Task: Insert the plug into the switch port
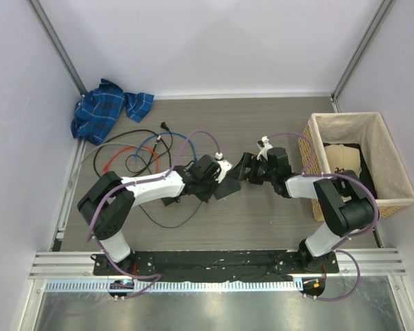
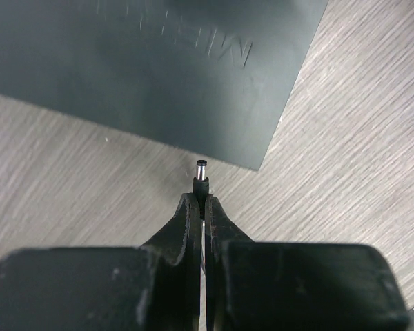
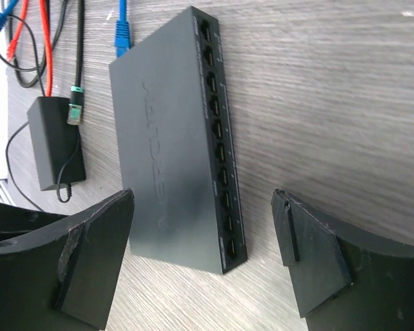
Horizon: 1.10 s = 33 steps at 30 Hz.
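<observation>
Robot lab, set up as a closed-in test bench.
Boxed in left, far and right by blank white panels [image 1: 207, 41] on metal posts [image 1: 55, 38]; floored with a wood-grain table [image 1: 262, 121]; fitted along the near edge with a black plate [image 1: 214, 261] on metal rails [image 1: 62, 265], bearing a left arm [image 1: 134, 187] and a right arm [image 1: 331, 200] trailing purple wiring. Strewn at far left with loose coloured cables [image 1: 134, 153] and a blue checked cloth [image 1: 100, 110], at right with a wicker basket [image 1: 345, 118], at centre with a network switch [image 3: 165, 138].
</observation>
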Tool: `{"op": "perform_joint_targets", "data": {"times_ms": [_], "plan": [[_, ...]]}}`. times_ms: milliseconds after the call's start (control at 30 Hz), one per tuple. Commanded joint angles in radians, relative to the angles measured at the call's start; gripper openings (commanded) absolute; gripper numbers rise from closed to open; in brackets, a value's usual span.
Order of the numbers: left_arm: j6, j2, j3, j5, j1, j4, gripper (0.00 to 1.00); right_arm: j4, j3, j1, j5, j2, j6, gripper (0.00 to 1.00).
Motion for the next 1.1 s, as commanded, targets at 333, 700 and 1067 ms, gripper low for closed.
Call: {"op": "perform_joint_targets", "data": {"times_ms": [333, 700, 1067], "plan": [[0.066, 0.054, 0.078, -0.01, 0.003, -0.025, 0.0, 0.067, 0.035, 0.001, -0.069, 0.1, 0.028, 0.89], [0.07, 0.066, 0.101, -0.007, 0.001, -0.012, 0.0, 0.081, 0.032, 0.001, -0.08, 0.12, 0.033, 0.88], [0.078, 0.056, 0.111, 0.016, 0.003, -0.02, 0.0, 0.087, 0.03, 0.001, -0.088, 0.131, 0.034, 0.88]]}}
